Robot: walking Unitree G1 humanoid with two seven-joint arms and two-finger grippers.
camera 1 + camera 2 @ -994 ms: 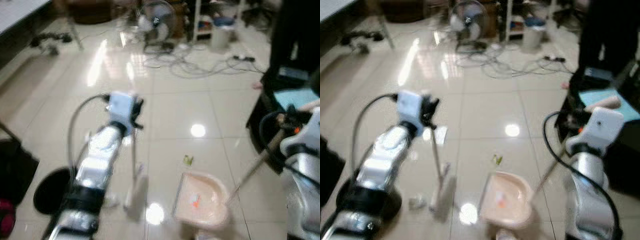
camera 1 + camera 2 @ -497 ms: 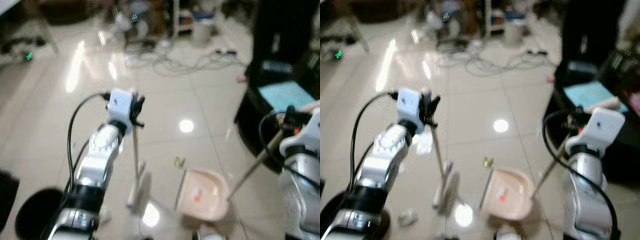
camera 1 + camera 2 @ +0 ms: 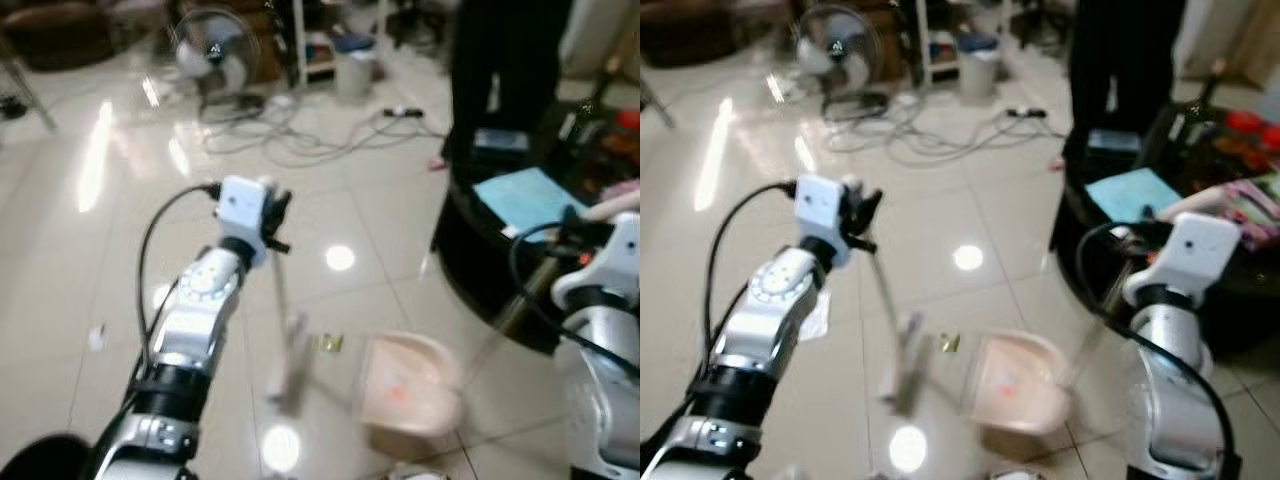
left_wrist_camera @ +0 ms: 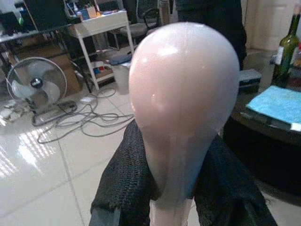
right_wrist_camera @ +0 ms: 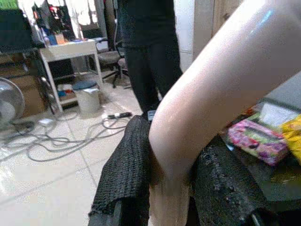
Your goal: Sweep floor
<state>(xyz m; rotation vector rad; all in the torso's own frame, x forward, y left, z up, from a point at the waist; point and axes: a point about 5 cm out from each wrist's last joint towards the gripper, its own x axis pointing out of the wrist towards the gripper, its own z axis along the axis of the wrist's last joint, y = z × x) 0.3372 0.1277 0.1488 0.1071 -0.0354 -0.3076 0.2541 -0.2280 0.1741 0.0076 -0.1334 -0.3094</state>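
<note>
Since a second ago the robot's head has been turning, so the fan (image 3: 213, 48) is sliding leftward in its view and the dark round table (image 3: 500, 265) is coming in on its right. The broom (image 3: 288, 355) is standing blurred on the glossy pale tile floor (image 3: 90, 250), its head just beside a small yellowish scrap (image 3: 329, 343), with the pink dustpan (image 3: 405, 385) resting on the tiles next to that. The left gripper (image 4: 171, 188) is clamping both black fingers around the broom's pink rounded handle end; the right gripper (image 5: 169, 188) is closed the same way on the dustpan's pink handle. Ceiling lights are glaring off the tiles. Cables (image 3: 300, 140) are trailing beyond, and a person in dark trousers (image 3: 495, 70) is standing by the table.
</note>
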